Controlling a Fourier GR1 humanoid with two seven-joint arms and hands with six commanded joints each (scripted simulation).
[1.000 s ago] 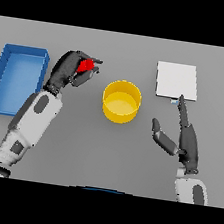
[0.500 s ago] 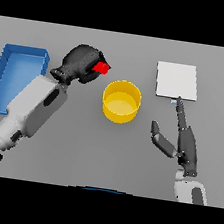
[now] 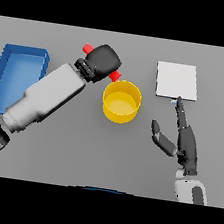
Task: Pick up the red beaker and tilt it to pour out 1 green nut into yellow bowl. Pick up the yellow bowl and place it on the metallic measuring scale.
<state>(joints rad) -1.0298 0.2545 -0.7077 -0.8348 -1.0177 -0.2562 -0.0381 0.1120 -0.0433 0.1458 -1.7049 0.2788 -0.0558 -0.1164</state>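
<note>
My left hand (image 3: 104, 62) has carried the red beaker (image 3: 114, 75) over, fingers wrapped tight, tipping it beside the yellow bowl (image 3: 121, 101). Pouring comes next, I think. My right hand (image 3: 183, 140) rests open.

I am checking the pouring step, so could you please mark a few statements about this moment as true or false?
1. The left hand grips the red beaker. True.
2. The yellow bowl sits on the metallic scale. False: it stands on the table, left of the scale.
3. The right hand has straight fingers and holds nothing. True.
4. The blue tray lies right of the bowl. False: it lies at the far left.
</note>
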